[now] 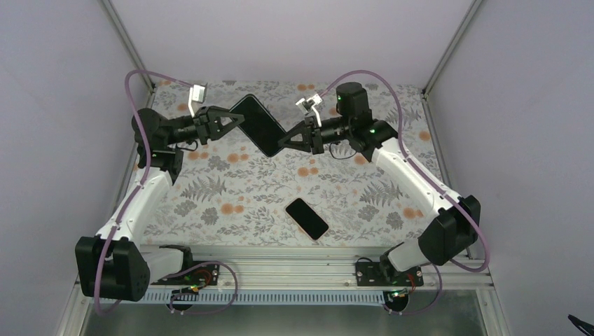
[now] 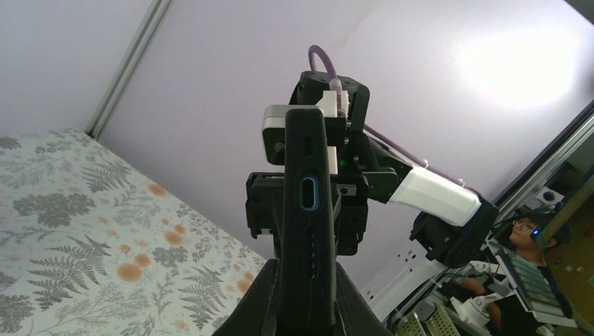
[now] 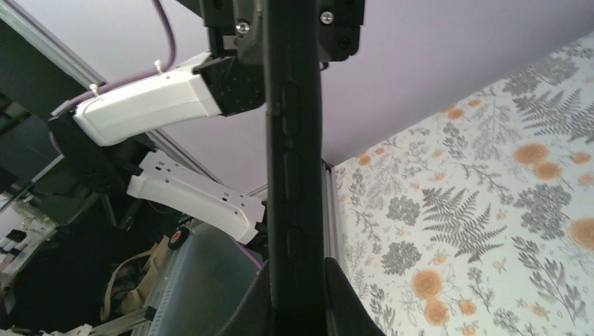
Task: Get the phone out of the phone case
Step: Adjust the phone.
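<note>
**Case held in the air between both arms, phone flat on the table**

I have the black phone case point(image 1: 258, 124) lifted clear of the flowered table cover point(image 1: 231, 189) and held between the two arms. The left gripper point(image 1: 235, 120) has closed its jaws on the case's left end. The right gripper point(image 1: 284, 143) has closed its jaws on the opposite end, the one nearer the arm bases. In the overhead view the case runs diagonally, with its broad face turned up towards the camera.

From the left wrist I look along a narrow end of the case, which has a blue-ringed port opening and a row of small holes. The right arm's wrist is just beyond the case. From the right wrist I see a long side of the case with raised button covers. I cannot tell from any view whether anything sits inside it.

The phone point(image 1: 307, 218) lies flat on the table cover, apart from the case on the side nearer the arm bases. Neither gripper touches it.
</note>
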Available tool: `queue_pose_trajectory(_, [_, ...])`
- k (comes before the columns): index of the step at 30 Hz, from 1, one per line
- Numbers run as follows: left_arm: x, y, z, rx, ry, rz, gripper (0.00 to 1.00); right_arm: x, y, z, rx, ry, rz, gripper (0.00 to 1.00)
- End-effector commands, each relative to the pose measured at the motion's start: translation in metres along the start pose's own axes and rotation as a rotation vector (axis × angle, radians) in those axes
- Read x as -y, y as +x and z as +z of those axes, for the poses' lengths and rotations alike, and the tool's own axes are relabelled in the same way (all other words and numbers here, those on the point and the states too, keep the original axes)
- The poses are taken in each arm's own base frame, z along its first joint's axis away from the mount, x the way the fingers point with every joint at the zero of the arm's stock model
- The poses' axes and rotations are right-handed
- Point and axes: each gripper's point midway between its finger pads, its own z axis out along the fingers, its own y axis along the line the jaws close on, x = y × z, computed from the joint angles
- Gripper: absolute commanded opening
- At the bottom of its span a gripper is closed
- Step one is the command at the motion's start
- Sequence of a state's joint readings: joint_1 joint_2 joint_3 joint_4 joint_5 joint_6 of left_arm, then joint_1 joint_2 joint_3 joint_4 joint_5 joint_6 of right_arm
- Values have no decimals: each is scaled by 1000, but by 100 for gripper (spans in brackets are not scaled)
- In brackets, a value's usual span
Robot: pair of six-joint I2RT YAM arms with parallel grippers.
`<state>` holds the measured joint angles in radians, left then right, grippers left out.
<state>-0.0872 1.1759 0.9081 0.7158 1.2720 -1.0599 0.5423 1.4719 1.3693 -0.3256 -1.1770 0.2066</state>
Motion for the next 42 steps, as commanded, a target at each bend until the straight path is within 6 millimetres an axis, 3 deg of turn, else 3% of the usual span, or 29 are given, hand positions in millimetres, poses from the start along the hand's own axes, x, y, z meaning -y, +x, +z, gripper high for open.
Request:
queue_pose_trajectory(1, [1, -1, 0, -14, -16, 78, 6, -4, -2, -1, -17, 9, -64, 4])
queue_pose_trajectory(4, [2, -1, 0, -43, -26, 120, 15, -5, 5, -3, -30, 30, -84, 4])
queue_pose_trajectory(6, [2, 0, 2, -87, -29, 152, 43, -4, 11, -5, -49, 48, -96, 4])
queue_pose_trajectory(8, [0, 0, 3, -145, -33, 191, 66, -3, 18, -7, -75, 71, -114, 4])
queue_pose_trajectory(12, [-2, -1, 3, -267, -45, 411, 84, 3, 35, -14, -148, 150, -174, 4])
queue_pose_trajectory(13, [0, 0, 2, -300, -47, 466, 97, 5, 41, -16, -171, 170, -187, 4])
queue_pose_trajectory(14, [1, 1, 0, -336, -53, 505, 100, 8, 47, -18, -197, 190, -199, 4])
queue_pose_trajectory(20, [-21, 23, -12, -537, -138, 636, 100, 19, 84, -27, -335, 263, -244, 4])
queue_pose_trajectory(29, [-30, 75, 8, -750, -114, 715, 96, 25, 110, -34, -480, 327, -331, 4])
queue_pose_trajectory(35, [-36, 106, 19, -859, -78, 698, 74, 33, 107, -40, -537, 407, -405, 4])
queue_pose_trajectory(42, [-41, 131, 25, -941, -63, 719, 59, 41, 107, -46, -591, 472, -450, 4])
